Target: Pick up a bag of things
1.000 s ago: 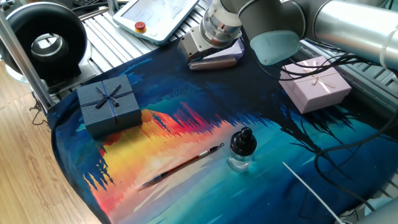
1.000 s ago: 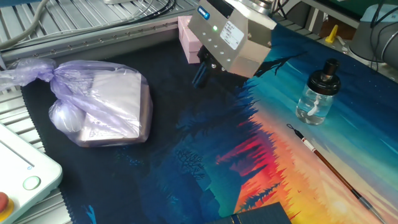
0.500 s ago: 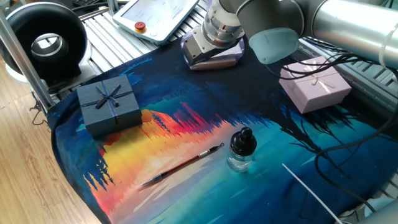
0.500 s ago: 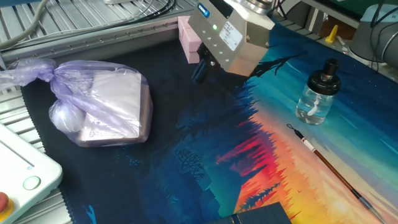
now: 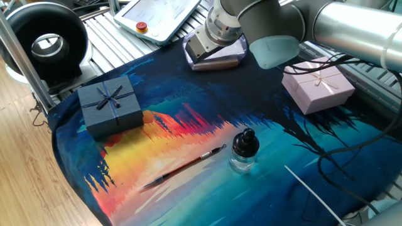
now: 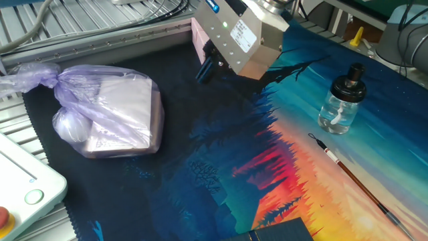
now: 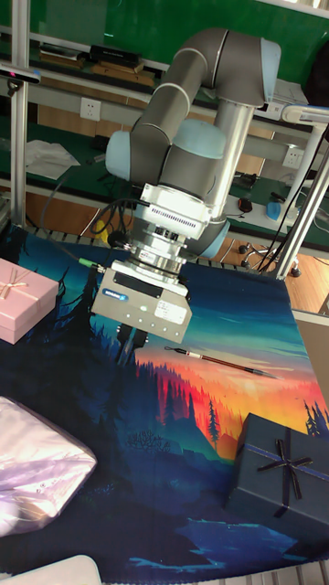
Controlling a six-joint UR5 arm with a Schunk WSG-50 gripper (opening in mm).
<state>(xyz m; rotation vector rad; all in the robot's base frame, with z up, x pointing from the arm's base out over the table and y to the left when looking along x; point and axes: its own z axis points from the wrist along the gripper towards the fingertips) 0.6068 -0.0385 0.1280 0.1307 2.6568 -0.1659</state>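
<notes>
The bag of things [image 6: 110, 110] is a crinkled pale lilac plastic bag, gathered at its left end, lying on the dark part of the cloth with a flat pinkish block inside. My gripper [image 6: 206, 67] hovers to its right, apart from it, and holds nothing. One dark finger [image 7: 126, 345] shows under the edge of the silver body, so the jaws look nearly shut. In the tall fixed view the bag [image 7: 37, 466] lies at the lower left. In one fixed view the bag [image 5: 221, 61] is mostly hidden behind the arm's wrist.
A pink gift box [image 5: 317, 85] and a dark blue gift box [image 5: 110, 105] stand on the painted cloth. A glass bottle [image 5: 244, 150] and a thin brush [image 5: 185, 164] lie mid-cloth. A white teach pendant [image 6: 20, 194] sits just beyond the bag.
The gripper has shifted across the cloth toward the bag. The bag and the other objects have stayed put.
</notes>
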